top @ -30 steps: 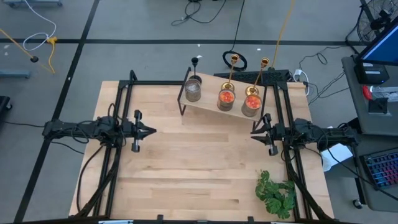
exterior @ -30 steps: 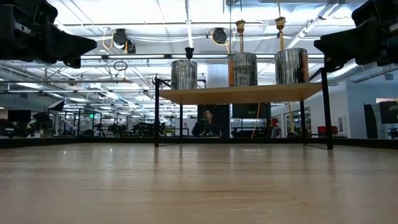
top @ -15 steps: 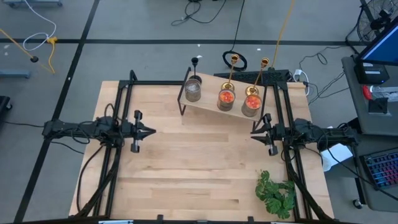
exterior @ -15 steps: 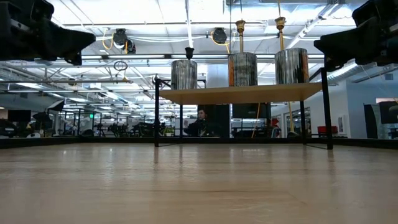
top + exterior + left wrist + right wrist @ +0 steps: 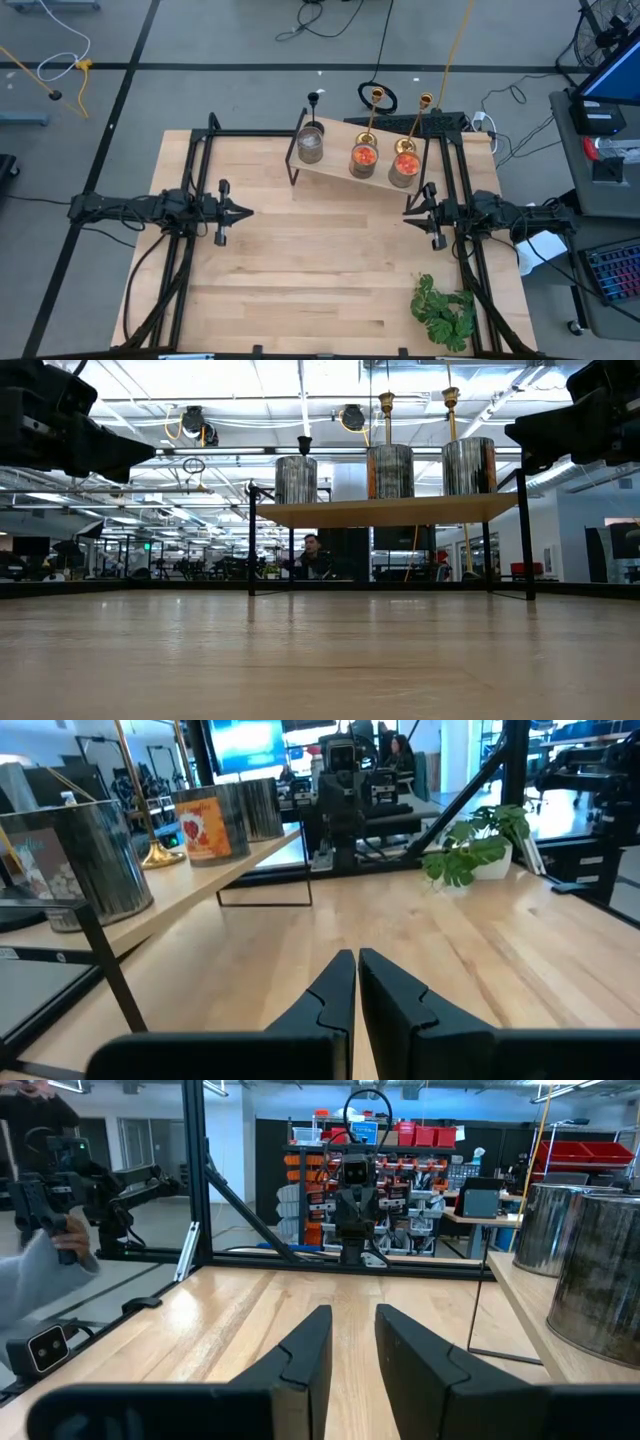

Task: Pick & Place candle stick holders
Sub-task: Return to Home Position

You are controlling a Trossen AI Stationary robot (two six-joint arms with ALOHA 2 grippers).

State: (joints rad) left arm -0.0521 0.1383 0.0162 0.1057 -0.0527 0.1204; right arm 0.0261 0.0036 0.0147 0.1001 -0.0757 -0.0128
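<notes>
Candle stick holders (image 5: 377, 95) on shelf (image 5: 333, 166) | candles (image 5: 363, 158) in front | plant (image 5: 443, 310) apart

Black candle stick holder (image 5: 314, 98); gold candle stick holder (image 5: 377, 96); second gold candle stick holder (image 5: 425, 100). Two orange candles (image 5: 364, 157), one pale grey candle (image 5: 311, 145). Table (image 5: 300, 260) light planked wood. Plant (image 5: 443, 310) green.
</notes>
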